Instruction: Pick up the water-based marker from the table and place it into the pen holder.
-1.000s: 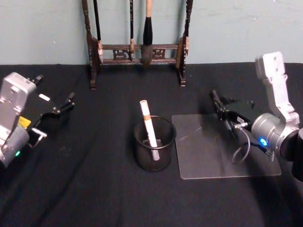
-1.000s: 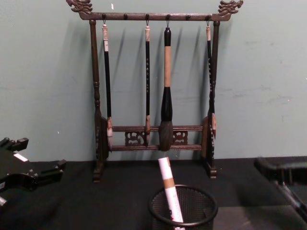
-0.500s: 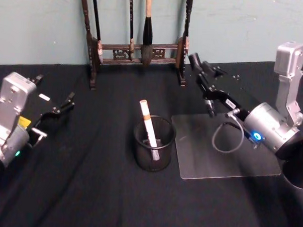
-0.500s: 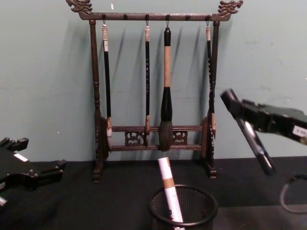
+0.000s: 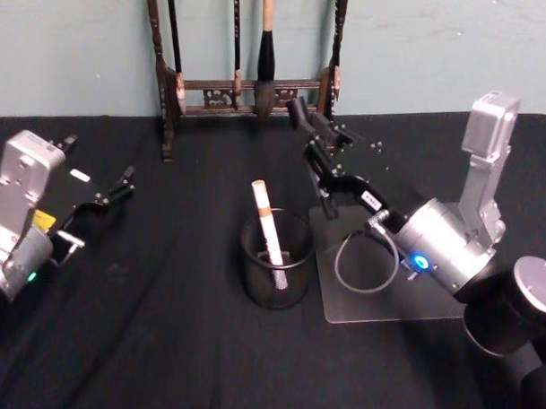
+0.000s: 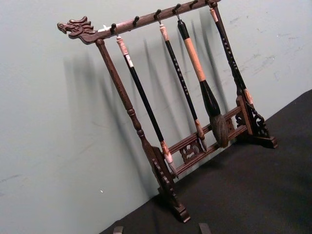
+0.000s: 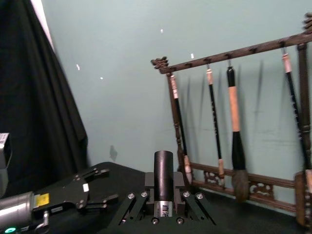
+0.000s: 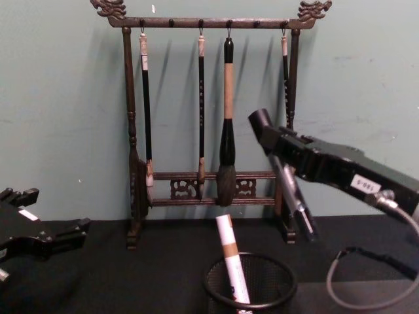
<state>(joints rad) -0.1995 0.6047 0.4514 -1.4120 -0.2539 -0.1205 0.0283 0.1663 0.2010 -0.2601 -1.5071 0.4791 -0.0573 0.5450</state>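
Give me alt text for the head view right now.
The right claw, gripping a dark marker, hangs above the table behind the mesh pen holder, which holds a white marker. The left claw rests open at the left.

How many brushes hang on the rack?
4 on the rack: thin far-left brush, thin second brush, thick middle brush, thin brush by the right post, lower part behind the right gripper.

Pen holder (image 8: 278,291) base and white marker (image 8: 229,258) lower end cropped in chest view, dark marker (image 8: 298,206) in right claw (image 8: 278,147) blurred
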